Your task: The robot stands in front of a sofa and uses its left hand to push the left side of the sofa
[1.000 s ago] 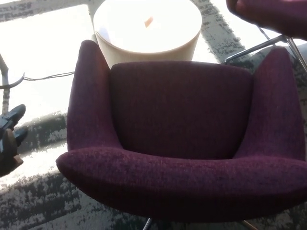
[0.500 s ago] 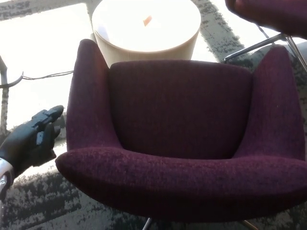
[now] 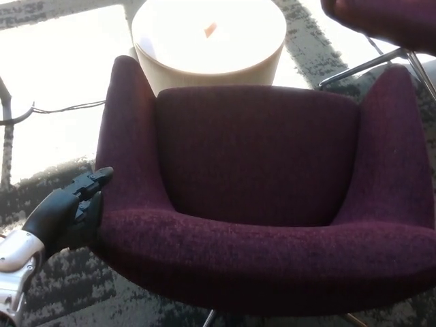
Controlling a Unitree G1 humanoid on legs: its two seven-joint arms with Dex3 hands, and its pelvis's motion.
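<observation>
A dark purple sofa chair [image 3: 259,177] fills the head view, seen from above over its backrest. My black left hand [image 3: 71,211] comes in from the lower left and rests against the outer side of the sofa's left arm [image 3: 126,136], near the corner where it meets the backrest. Its fingers [image 3: 95,180] are apart and hold nothing; the fingertips touch the fabric. My right hand is out of sight.
A round cream side table [image 3: 208,41] stands just beyond the sofa's seat. A second purple chair [image 3: 388,20] on metal legs is at the top right. A cable [image 3: 61,109] lies on the bright floor at left. Grey patterned carpet [image 3: 61,286] lies below.
My left hand has moved right and down from the picture's left edge until it meets the sofa's left side. The sofa itself has not visibly shifted.
</observation>
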